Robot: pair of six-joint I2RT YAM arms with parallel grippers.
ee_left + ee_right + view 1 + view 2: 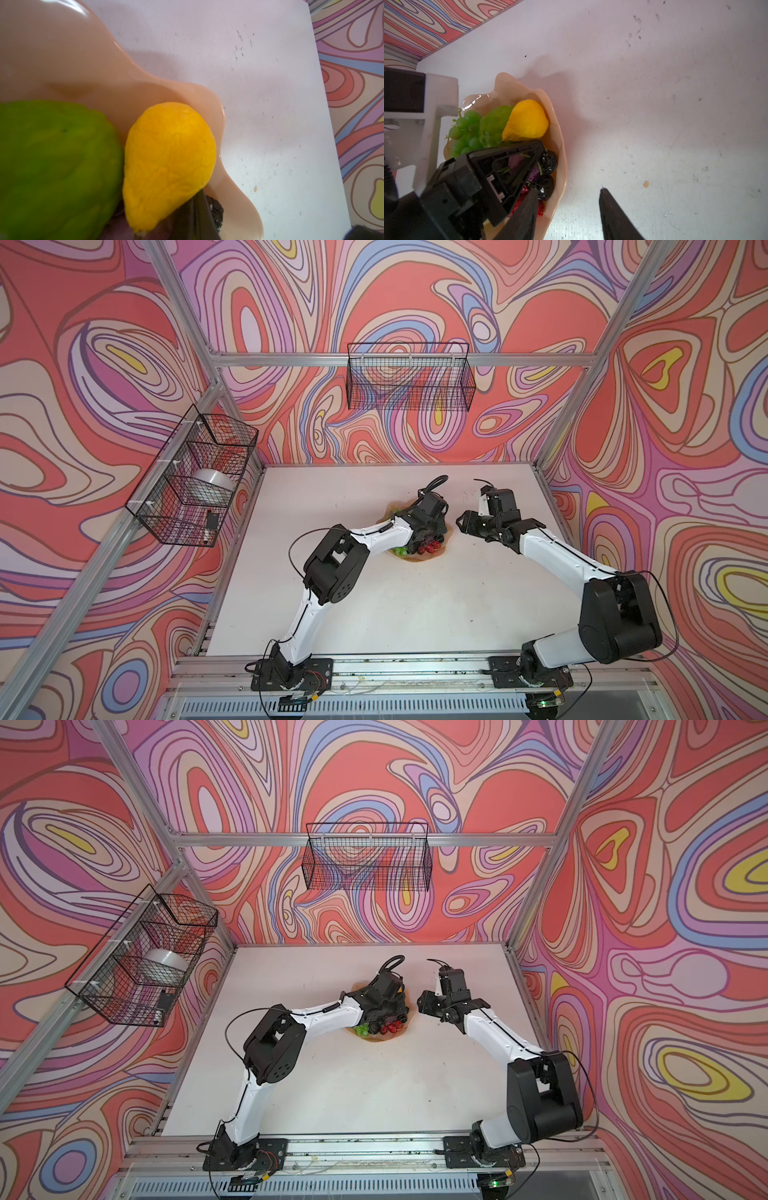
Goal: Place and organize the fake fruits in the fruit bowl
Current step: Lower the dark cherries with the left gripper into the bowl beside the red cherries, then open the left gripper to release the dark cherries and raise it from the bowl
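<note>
The peach-pink fruit bowl [415, 559] [382, 1039] [560, 133] [87, 62] sits mid-table with fake fruits in it. These are green grapes [465, 128] [399, 550], a bumpy lime-green ball [492, 126] [52, 166], a yellow pear-like fruit [527, 120] [168, 160], black berries [549, 160], a purple ball [533, 174] and red cherries [430, 548] [540, 210]. My left gripper [539, 145] [197, 199] is down inside the bowl, shut and holding nothing, its tip against the yellow fruit. My right gripper [568, 190] [463, 522] hangs open just right of the bowl, holding nothing.
A black wire basket [195, 477] on the left wall holds a white bowl. Another wire basket [409, 377] hangs on the back wall. Aluminium frame posts stand at the corners of the white table [374, 605].
</note>
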